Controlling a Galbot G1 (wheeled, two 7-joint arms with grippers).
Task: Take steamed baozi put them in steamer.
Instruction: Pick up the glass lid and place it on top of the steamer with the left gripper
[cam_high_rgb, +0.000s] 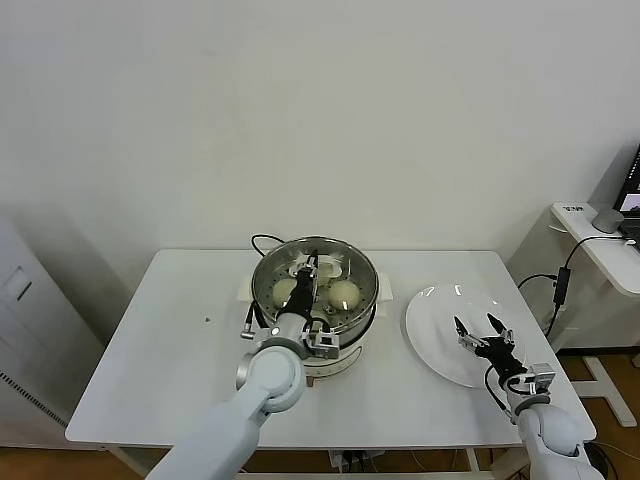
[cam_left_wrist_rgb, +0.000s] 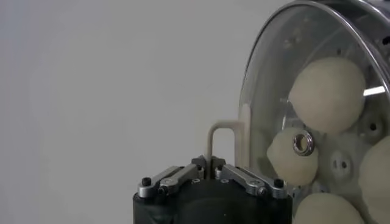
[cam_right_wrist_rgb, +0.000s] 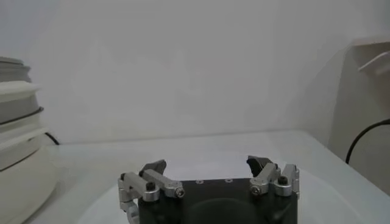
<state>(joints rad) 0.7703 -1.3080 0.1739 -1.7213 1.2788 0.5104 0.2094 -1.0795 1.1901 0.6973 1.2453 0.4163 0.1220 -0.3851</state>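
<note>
The steamer (cam_high_rgb: 371, 290), a shiny steel basket on a cream-white pot body, stands at the middle of the table. A round glass lid (cam_left_wrist_rgb: 256, 85) covers it. My left gripper (cam_high_rgb: 308, 271) (cam_left_wrist_rgb: 211, 164) is shut on the lid's white handle (cam_left_wrist_rgb: 223, 129) over the basket's middle. Through the glass, two steamed baozi (cam_high_rgb: 344, 293) show in the head view and several pale round baozi (cam_left_wrist_rgb: 327, 94) in the left wrist view. My right gripper (cam_high_rgb: 480, 327) (cam_right_wrist_rgb: 207, 164) hangs open and empty over the white plate (cam_high_rgb: 435, 340).
A black cord (cam_high_rgb: 262, 240) runs off behind the steamer. The pot's side (cam_right_wrist_rgb: 18, 158) shows in the right wrist view. A side desk (cam_high_rgb: 600, 245) with cables stands to the right of the table. The white wall is close behind.
</note>
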